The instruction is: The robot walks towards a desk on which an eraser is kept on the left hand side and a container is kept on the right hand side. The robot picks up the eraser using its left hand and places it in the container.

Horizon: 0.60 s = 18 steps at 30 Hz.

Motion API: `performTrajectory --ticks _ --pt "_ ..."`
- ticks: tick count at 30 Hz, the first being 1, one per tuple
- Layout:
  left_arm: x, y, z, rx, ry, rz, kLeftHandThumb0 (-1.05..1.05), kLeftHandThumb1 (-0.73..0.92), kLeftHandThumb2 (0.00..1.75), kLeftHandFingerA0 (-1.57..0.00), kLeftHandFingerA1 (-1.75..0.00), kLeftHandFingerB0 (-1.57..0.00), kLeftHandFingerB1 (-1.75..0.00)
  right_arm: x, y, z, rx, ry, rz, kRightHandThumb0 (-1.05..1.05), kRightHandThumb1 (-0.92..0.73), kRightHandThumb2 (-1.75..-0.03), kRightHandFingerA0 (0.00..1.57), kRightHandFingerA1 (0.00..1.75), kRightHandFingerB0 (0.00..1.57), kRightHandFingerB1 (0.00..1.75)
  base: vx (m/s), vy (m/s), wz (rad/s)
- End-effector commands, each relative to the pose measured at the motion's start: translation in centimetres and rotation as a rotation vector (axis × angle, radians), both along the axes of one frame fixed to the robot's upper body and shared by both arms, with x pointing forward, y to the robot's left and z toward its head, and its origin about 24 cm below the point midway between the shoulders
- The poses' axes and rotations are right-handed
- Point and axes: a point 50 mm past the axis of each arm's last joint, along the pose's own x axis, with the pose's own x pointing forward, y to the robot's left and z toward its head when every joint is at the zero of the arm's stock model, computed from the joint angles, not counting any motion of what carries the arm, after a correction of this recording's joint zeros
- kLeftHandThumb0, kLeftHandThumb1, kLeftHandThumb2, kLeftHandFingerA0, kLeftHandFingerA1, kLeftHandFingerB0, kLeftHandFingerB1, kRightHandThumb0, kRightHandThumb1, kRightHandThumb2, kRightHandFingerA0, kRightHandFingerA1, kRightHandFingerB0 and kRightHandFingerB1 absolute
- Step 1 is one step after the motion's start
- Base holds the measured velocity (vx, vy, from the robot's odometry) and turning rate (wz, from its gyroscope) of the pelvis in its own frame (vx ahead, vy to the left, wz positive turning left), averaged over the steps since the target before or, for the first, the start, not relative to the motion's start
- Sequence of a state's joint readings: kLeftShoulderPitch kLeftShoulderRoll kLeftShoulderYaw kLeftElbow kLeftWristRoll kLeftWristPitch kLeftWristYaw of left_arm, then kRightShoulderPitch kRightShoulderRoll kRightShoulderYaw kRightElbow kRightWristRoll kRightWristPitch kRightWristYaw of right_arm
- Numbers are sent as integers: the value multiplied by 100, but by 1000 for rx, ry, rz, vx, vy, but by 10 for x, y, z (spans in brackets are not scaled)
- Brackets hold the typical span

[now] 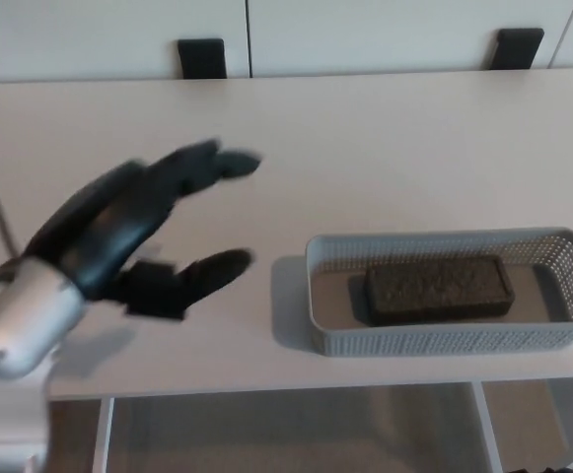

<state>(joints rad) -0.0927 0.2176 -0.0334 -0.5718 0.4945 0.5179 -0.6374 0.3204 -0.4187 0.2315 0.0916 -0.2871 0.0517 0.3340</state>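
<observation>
Right of the released, spread left robot hand [158, 232], the eraser [439, 289] lies flat inside the container [444, 340], delivered.

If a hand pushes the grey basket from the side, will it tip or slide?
The basket is low and long, so it would probably slide, not tip. Its mesh walls suggest it is light. The eraser lying flat inside likely moves with it.

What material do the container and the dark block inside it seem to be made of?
The container looks like grey mesh, metal or plastic: its walls show a fine perforated grid, matte. The eraser lying in it looks like dark felt or foam: the top is rough and speckled, without shine. The blur leaves both uncertain.
</observation>
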Motion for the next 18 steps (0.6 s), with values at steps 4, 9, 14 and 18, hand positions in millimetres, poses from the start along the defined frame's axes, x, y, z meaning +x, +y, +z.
performTrajectory --ticks 4,9,14,18 --pt "-176 110 70 -550 353 -780 -101 68 121 -39 -49 -47 -47 -33 -24 -19 -44 135 -40 -23 -43 -53 85 49 68 45 0 0 0" --pt "-166 109 62 -658 464 -851 -94 86 67 -70 -45 -59 -40 -34 -23 -21 -40 136 -63 -23 -43 -53 85 49 68 45 0 0 0" --pt "-157 99 40 -844 621 -927 -92 85 67 -82 -48 -69 -44 -31 -24 -21 -35 126 -67 -23 -42 -52 86 50 69 46 0 0 0" --pt "-160 94 -2 -1025 792 -871 -91 85 67 -85 -48 -71 -45 -31 -23 -19 -29 121 -58 -22 -42 -52 84 50 68 46 0 0 0"
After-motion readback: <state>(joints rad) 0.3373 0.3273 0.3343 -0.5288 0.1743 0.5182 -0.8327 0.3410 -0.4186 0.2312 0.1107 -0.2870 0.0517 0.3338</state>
